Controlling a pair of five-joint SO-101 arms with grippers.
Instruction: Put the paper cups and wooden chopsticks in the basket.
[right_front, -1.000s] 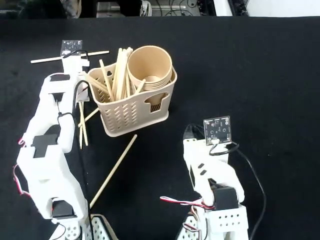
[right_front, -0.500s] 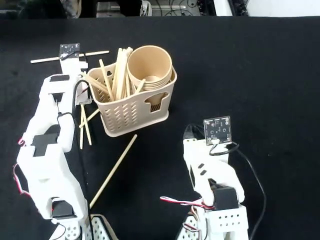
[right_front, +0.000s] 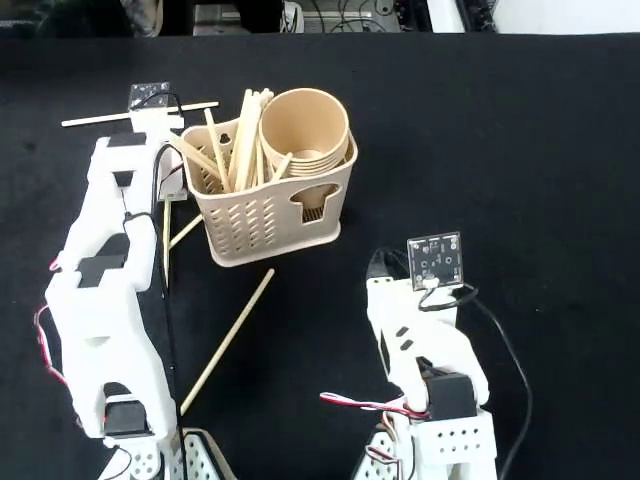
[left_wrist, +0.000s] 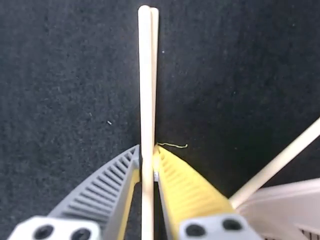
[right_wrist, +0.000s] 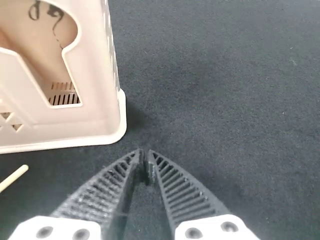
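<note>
The beige basket (right_front: 275, 215) stands on the black table and holds stacked paper cups (right_front: 305, 128) and several wooden chopsticks (right_front: 235, 140). Just left of the basket, my left gripper (left_wrist: 149, 150) is shut on a pair of chopsticks (left_wrist: 147, 75) that lie side by side; the pair (right_front: 165, 245) points toward the table's near edge. My right gripper (right_wrist: 144, 155) is shut on nothing, low over the table near the basket's (right_wrist: 60, 75) front right corner.
One loose chopstick (right_front: 228, 340) lies diagonally in front of the basket, its end (right_wrist: 12, 178) near the base of my left arm. Another chopstick (right_front: 185, 232) pokes out by the basket's left corner. A further one (right_front: 100, 117) lies at the far left behind the left arm.
The splayed pair of chopsticks beside the basket has been drawn together and straightened in my left gripper. The left arm shifted slightly and the basket was nudged a little to the right. The right arm stayed still.
</note>
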